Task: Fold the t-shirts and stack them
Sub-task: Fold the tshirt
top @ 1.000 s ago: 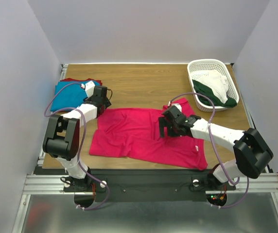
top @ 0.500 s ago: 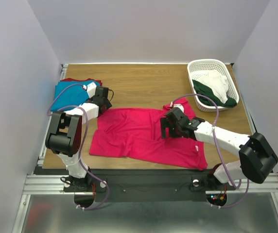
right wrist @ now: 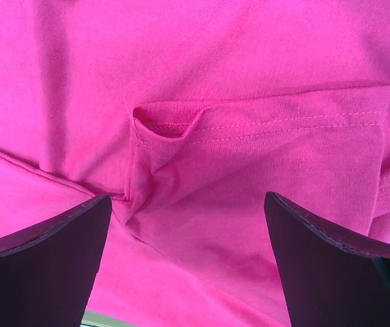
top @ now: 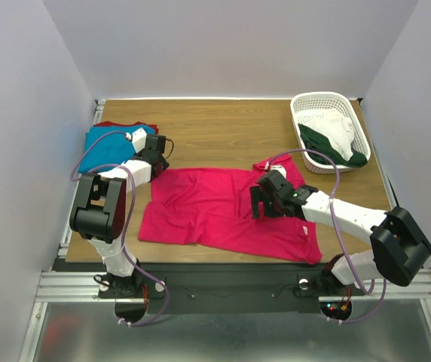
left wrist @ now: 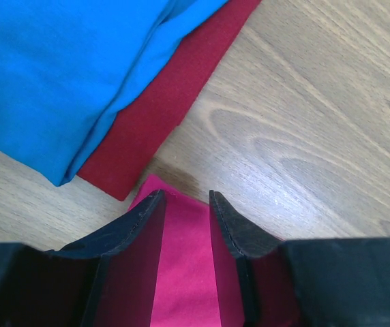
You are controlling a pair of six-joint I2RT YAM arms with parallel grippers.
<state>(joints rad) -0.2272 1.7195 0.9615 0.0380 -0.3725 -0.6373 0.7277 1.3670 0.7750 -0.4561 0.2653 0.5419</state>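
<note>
Top camera: fixed, high behind my bases, looking down and forward over the whole table, from far off.
Left wrist camera: close, looking down past my left fingers at a corner of the pink t-shirt and the wood.
Right wrist camera: very close; cloth fills the view between my right fingers.
All three views share the pink t-shirt.

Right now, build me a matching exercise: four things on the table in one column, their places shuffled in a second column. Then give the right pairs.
Things:
1. crimson-pink t-shirt
2. turquoise-blue t-shirt
3. dark red t-shirt
4. white basket

Places:
A. far right corner
B. far left corner, under another shirt
C. spread out in the middle
D. far left corner, on top

Pairs: 1-C, 2-D, 3-B, 4-A
</note>
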